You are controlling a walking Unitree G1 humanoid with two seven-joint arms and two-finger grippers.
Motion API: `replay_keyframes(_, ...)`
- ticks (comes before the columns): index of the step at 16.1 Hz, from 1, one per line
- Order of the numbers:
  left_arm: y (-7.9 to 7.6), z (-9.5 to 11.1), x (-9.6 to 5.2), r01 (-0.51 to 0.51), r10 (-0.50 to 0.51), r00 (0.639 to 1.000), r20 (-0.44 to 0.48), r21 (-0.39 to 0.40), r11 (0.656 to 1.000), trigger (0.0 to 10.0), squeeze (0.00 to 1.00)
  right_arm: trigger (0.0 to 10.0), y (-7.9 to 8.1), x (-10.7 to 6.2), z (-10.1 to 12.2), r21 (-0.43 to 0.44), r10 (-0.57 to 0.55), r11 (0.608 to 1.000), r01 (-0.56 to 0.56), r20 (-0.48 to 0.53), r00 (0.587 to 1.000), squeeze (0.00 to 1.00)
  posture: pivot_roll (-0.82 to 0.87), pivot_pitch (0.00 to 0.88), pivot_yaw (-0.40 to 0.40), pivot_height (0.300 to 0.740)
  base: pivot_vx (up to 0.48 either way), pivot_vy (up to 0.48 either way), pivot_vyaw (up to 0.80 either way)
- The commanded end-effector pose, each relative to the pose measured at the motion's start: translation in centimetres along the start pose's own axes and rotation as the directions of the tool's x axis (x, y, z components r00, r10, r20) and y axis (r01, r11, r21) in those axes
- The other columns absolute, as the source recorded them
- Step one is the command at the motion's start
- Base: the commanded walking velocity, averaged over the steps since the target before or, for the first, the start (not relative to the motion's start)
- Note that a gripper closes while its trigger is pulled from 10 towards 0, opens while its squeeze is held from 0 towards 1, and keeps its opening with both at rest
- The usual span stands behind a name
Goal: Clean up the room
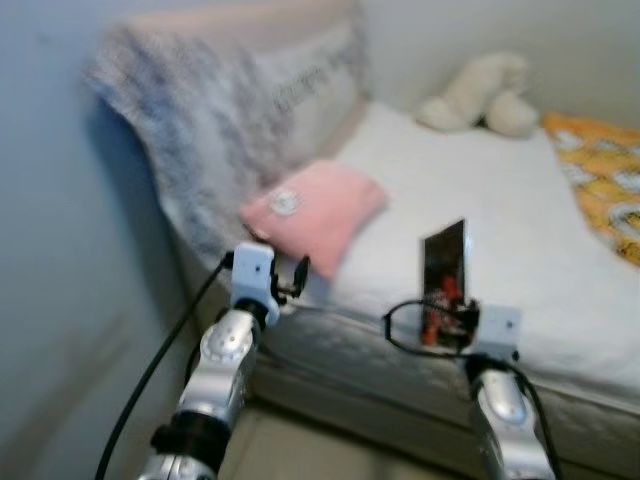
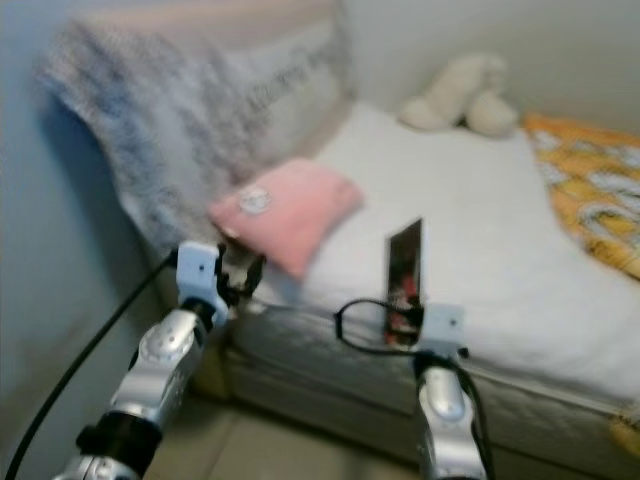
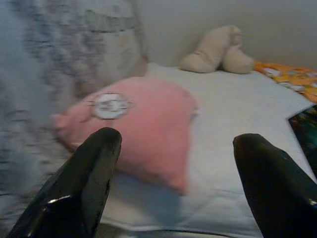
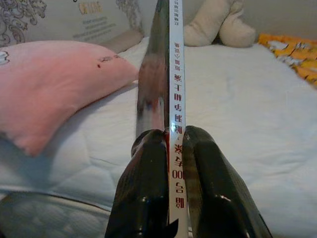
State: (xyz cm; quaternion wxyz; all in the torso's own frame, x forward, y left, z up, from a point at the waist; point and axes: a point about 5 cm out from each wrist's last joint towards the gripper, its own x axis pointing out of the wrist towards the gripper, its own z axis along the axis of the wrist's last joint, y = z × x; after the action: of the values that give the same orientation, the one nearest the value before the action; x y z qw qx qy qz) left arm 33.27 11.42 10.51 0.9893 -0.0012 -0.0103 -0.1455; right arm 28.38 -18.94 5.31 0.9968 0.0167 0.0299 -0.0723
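Two raised arms: right hand (image 4: 171,148) pinching upright book (image 1: 444,262), left hand (image 3: 173,148) spread.

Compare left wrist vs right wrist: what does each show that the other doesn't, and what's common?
Left wrist alone: the left end effector open, its fingers spread wide and empty, aimed at the pink pillow's right edge.

Right wrist alone: the right end effector shut on a thin book held upright, spine with printed characters facing the camera.

Both: the pink pillow, the white bed, the beige plush toy, the orange patterned blanket and the grey patterned pillow.
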Motion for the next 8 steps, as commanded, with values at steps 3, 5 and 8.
replay_keyframes(3,0.83,0.00,-0.04,-0.022,0.022,1.000,0.004,0.046,0.999,10.0,0.00,0.0,1.07,0.74,1.41,0.017,0.041,0.999,-0.042,0.062,0.997,0.00,0.11,0.000,-0.023,0.740,0.368,0.307,0.00)
replay_keyframes(5,0.37,0.28,0.03,0.010,-0.012,1.000,0.023,0.073,0.997,10.0,0.00,0.0,1.17,0.78,1.48,0.013,0.052,0.999,-0.053,0.065,0.997,0.00,0.10,0.000,-0.025,0.740,0.368,0.311,0.00)
replay_keyframes(8,0.15,0.44,0.12,0.039,-0.042,0.999,0.035,0.079,0.996,10.0,0.00,0.0,1.03,0.61,1.68,-0.011,0.038,0.999,-0.037,0.080,0.996,0.00,0.10,0.000,-0.024,0.740,0.446,0.087,-0.26)
